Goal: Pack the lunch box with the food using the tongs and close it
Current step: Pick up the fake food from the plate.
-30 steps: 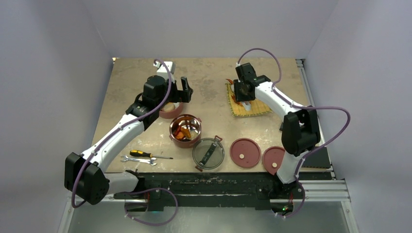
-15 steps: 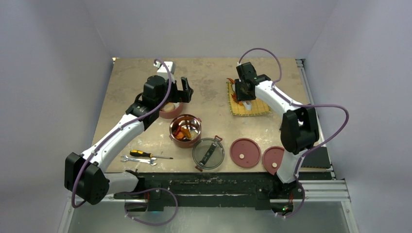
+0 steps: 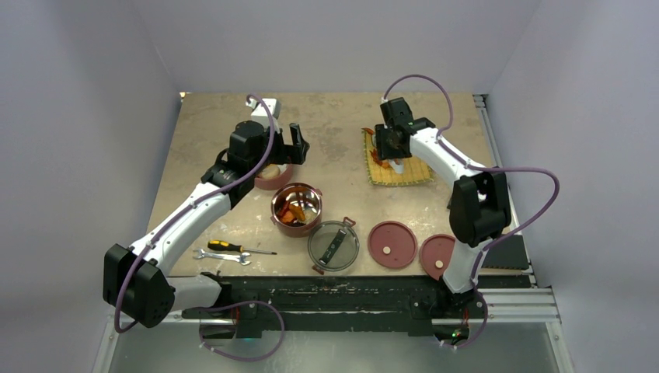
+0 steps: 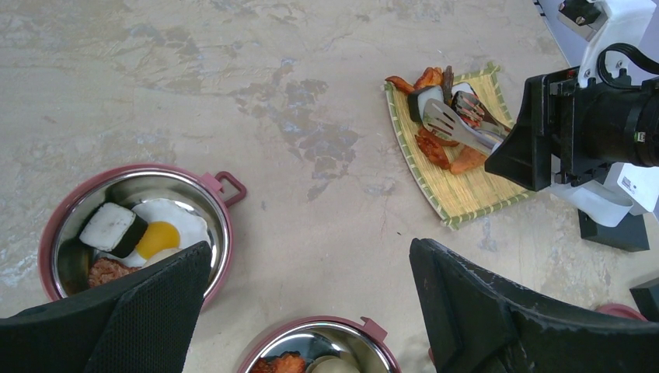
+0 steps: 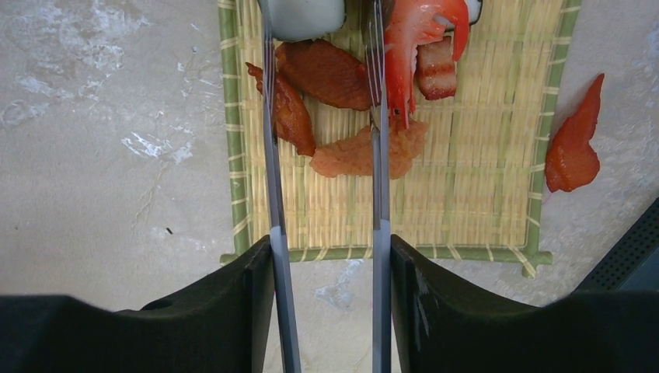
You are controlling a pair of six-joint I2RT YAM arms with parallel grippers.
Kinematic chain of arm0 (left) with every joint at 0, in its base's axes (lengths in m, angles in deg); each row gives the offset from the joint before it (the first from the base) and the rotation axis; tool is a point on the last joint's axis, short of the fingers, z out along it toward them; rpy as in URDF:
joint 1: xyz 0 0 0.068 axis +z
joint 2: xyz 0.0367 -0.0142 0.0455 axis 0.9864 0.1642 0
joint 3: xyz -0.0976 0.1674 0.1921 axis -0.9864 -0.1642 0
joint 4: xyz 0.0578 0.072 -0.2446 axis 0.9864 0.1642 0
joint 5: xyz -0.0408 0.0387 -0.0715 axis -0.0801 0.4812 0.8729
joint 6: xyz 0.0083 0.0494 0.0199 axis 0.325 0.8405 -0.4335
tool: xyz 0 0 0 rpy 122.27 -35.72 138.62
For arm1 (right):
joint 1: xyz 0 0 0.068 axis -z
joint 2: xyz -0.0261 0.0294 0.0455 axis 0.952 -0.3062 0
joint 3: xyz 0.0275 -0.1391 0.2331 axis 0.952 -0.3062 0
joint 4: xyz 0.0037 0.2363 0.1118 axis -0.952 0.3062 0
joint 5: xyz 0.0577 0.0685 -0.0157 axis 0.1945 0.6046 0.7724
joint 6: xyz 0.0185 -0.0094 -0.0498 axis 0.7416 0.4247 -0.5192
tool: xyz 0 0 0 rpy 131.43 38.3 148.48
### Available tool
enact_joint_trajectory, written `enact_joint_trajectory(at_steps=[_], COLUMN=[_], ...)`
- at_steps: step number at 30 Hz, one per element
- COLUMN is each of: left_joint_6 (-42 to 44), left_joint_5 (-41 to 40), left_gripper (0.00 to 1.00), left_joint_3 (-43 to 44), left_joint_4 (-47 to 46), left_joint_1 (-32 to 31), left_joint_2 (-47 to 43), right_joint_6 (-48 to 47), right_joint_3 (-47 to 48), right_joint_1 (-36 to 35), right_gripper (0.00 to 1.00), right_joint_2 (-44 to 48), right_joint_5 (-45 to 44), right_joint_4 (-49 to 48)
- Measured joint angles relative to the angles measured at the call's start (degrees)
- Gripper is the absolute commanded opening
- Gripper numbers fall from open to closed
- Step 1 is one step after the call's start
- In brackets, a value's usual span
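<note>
My right gripper (image 5: 330, 249) holds the tongs (image 5: 273, 194), one finger pressed against each silver arm. The tongs reach over the yellow mat (image 5: 466, 179), their tips by a white food piece (image 5: 307, 15) at the frame's top edge. Around them lie a red shrimp (image 5: 420, 31) and orange chunks (image 5: 361, 151). My left gripper (image 4: 309, 256) hangs open and empty above the table near the lunch box's two bowls. One bowl (image 4: 220, 203) holds a fried egg (image 4: 167, 225); the other (image 3: 297, 208) holds orange pieces.
The dark see-through top lid (image 3: 333, 245) and two red disc lids (image 3: 392, 244) (image 3: 437, 255) lie near the front edge. A screwdriver (image 3: 233, 247) and a wrench (image 3: 221, 256) lie front left. One orange piece (image 5: 573, 151) lies off the mat.
The right wrist has shifted slightly toward the back over the mat, with the tongs still in its fingers. The left arm has not moved.
</note>
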Motion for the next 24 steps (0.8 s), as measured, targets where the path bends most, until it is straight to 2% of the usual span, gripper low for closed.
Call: enact_joint_trajectory(at_steps=[6,12,24], left_joint_6=[0.0,0.0,-0.02], left_joint_5=[0.22,0.48,1.09], left_gripper=[0.99,0.99,0.99], left_joint_3=[0.0,0.0,0.0], left_joint_4=[0.0,0.0,0.02], left_joint_1=[0.0,0.0,0.0], left_joint_2=[0.0,0.13,0.48], right_joint_6=[-0.96,-1.38,-1.9], right_joint_3=[0.02,0.28,1.97], right_joint_1=[0.13,0.13,0.13], right_gripper=[0.56,0.52,0.54], right_joint_2=[0.0,-0.37,-3.43], right_joint_5=[1.33,2.43,2.75], right_joint_4=[-0.63,-1.18,-1.66])
